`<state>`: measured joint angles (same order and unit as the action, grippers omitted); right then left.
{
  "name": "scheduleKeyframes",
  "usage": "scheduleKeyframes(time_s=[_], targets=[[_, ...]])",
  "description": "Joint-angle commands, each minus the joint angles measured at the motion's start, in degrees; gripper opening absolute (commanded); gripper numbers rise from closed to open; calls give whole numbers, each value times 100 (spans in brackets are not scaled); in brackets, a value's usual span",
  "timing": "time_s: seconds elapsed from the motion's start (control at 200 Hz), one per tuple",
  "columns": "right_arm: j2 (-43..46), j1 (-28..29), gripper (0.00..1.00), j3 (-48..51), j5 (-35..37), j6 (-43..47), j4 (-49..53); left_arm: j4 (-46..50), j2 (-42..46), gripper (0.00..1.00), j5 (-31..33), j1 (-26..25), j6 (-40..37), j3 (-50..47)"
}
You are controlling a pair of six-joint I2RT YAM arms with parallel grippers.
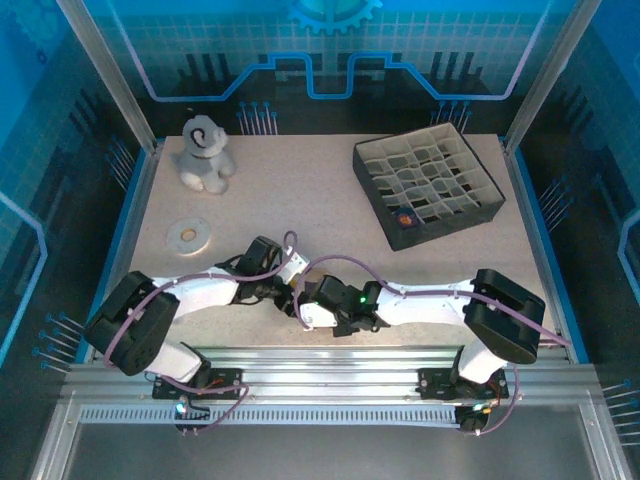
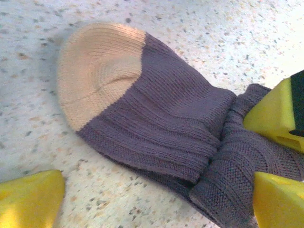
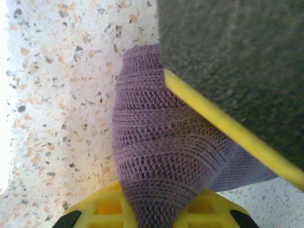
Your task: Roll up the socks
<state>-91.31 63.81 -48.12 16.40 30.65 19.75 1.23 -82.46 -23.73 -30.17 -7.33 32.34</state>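
Note:
A purple knit sock [image 2: 156,114] with a tan toe [image 2: 97,71] lies flat on the speckled table, its far end bunched into a thick fold [image 2: 237,161]. A second purple layer shows under its edge. My left gripper [image 2: 156,190] hangs open over it, one yellow finger [image 2: 28,199] on bare table and the other [image 2: 280,199] at the fold. My right gripper [image 3: 180,156] is shut on the purple fold [image 3: 156,142], pinched between its two yellow fingers; one of its fingers [image 2: 275,114] shows by the fold. Both grippers [image 1: 283,290] [image 1: 303,308] meet near the table's front middle.
A grey plush toy [image 1: 205,155] sits at the back left with a white ring [image 1: 188,236] in front of it. A black box of small compartments [image 1: 427,185] stands at the back right, with an orange item [image 1: 405,215] in one cell.

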Motion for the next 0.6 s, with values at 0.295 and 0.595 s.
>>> scheduleKeyframes(time_s=[0.295,0.595], targets=[[-79,-460,0,306,288,-490,287,573,2521,99,2517,-214,1633,-363],[-54,-467,0,305,75,-464,284,1019,2674,87,1903,-14,2144,-111]])
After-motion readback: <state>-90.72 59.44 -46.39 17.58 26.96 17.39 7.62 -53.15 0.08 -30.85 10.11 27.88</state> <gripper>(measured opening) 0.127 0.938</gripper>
